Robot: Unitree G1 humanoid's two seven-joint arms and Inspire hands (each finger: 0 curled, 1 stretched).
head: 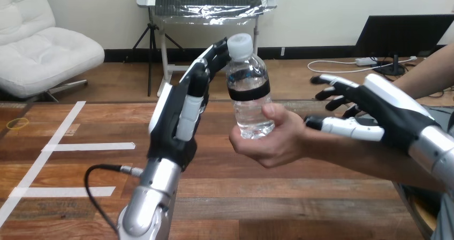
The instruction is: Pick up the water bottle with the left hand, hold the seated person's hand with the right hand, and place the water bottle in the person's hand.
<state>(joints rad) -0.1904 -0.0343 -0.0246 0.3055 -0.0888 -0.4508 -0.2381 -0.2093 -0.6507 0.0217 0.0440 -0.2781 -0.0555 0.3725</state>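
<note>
Water bottle [249, 90] upright in person's hand [273, 141], left hand [179, 117] straight-fingered beside it

Clear plastic water bottle [247, 90], white cap, dark band round its middle, upright and raised above the wooden table [278, 202]. Clasped round its lower half by the person's hand [273, 141], reaching in from the right, thumb across the front.
</note>
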